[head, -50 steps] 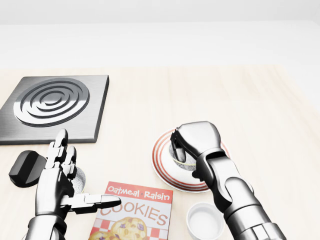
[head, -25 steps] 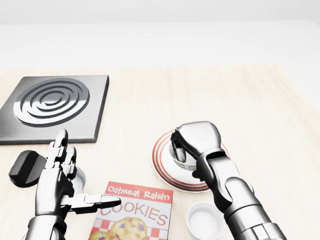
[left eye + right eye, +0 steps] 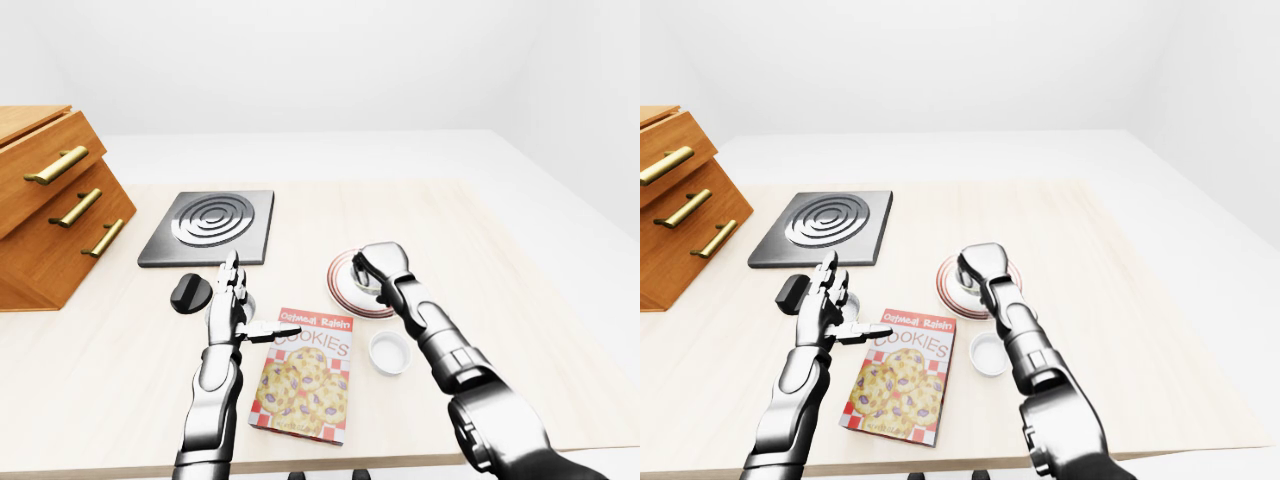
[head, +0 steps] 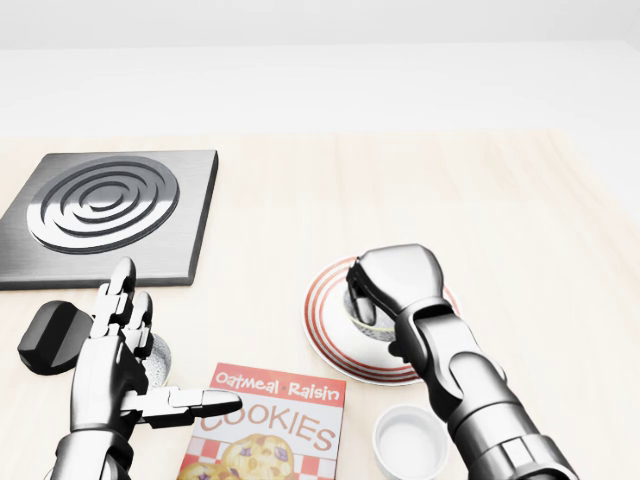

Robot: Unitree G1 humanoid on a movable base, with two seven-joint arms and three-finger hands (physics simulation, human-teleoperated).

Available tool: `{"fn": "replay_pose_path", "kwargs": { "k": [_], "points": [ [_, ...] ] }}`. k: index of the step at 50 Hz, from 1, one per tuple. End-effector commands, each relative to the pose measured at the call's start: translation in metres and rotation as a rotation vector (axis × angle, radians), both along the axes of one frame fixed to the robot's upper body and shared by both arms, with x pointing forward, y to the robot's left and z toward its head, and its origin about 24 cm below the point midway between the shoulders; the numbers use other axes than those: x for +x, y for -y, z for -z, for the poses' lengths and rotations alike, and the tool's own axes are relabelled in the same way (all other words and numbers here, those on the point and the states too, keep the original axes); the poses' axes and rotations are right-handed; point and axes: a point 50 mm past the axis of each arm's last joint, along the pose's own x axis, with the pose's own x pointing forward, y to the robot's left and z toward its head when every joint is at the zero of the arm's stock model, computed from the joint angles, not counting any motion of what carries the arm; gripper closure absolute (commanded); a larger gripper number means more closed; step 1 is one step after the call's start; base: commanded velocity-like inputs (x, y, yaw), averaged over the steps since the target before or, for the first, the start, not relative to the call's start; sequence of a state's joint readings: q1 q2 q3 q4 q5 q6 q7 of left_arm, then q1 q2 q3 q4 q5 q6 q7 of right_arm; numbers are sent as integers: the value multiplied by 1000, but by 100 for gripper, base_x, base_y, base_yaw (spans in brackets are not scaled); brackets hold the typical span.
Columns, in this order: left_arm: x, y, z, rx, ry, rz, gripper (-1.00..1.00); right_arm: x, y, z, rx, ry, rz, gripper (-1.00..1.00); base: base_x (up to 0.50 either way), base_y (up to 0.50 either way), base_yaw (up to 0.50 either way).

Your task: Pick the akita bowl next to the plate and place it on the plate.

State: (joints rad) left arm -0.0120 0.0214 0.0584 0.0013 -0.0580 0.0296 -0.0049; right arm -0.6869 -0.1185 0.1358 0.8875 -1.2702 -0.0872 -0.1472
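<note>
Pale wooden desk [image 4: 520, 200] in a bare white room. Right hand [image 4: 395, 285]: fingers curled closed round the small pale akita bowl [image 4: 360, 318], held within the rim of the red-ringed white plate [image 4: 325, 325] mid-desk. Left hand [image 4: 115, 350]: open, fingers spread, thumb over the oatmeal-raisin cookie box [image 4: 275, 420]. Round white cup [image 4: 410, 440] beside the plate. Toward the desk's left edge: black ringed square hob [image 4: 100, 210], black lump [image 4: 50, 335], wooden drawer unit [image 3: 50, 200].

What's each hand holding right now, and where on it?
Right hand grips the akita bowl at its rim, over the plate; left hand is open, empty.
</note>
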Motion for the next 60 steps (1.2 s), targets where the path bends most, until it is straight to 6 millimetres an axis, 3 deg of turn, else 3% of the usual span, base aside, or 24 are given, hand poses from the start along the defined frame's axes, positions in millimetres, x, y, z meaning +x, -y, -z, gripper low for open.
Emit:
{"fn": "replay_pose_path", "kwargs": {
  "k": [1,60],
  "points": [
    [0,0,0,0,0,0,-100,3,2,-1,-21,48,7,100,0,0,0],
    [-1,0,-1,-1,-1,-2,-100,6,2,14,-83,23,14,100,0,0,0]
  ]
}}
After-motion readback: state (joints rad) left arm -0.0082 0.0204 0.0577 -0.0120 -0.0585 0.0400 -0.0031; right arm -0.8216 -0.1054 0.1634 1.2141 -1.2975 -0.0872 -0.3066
